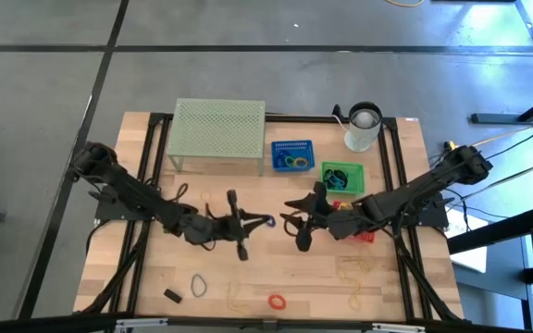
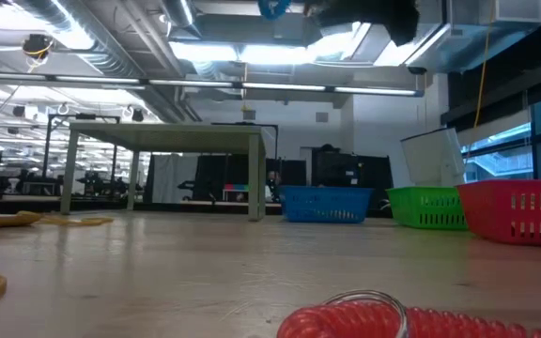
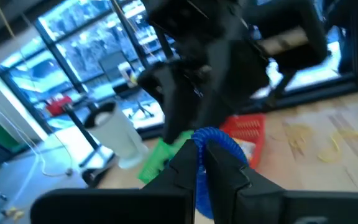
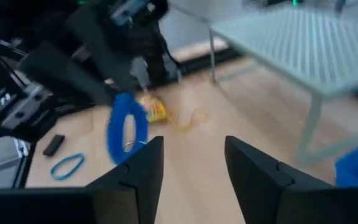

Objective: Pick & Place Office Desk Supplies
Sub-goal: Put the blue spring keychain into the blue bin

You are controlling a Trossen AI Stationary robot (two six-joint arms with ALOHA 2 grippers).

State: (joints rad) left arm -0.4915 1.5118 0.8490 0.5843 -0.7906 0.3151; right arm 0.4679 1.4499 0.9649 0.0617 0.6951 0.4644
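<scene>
My left gripper (image 1: pixel 255 222) hangs over the middle of the table, level and pointing toward the table's right, shut on a blue rubber-band loop (image 1: pixel 266 222). The right wrist view shows that loop (image 4: pixel 126 127) as an upright oval in the air. Facing it from the right, my right gripper (image 1: pixel 296 224) is open with nothing between its fingers (image 4: pixel 188 162). More supplies lie near the front edge: a blue band (image 1: pixel 198 285), a black clip (image 1: pixel 172 296), a red band (image 1: pixel 277 301) and yellow bands (image 1: pixel 239 296). My left gripper pinches the blue loop between its two fingertips (image 3: pixel 219 165). The fingers come at it level from the table's left. The loop's free part (image 3: pixel 219 138) arches beyond the fingertips. It is lifted clear of the table.
At the back stand a pale green mesh stand (image 1: pixel 218 134), a blue basket (image 1: pixel 292 154), a green basket (image 1: pixel 342 176) and a white cup (image 1: pixel 363 128). A red basket (image 1: pixel 365 237) lies partly under my right arm. More yellow bands (image 1: pixel 354 268) lie at the front right.
</scene>
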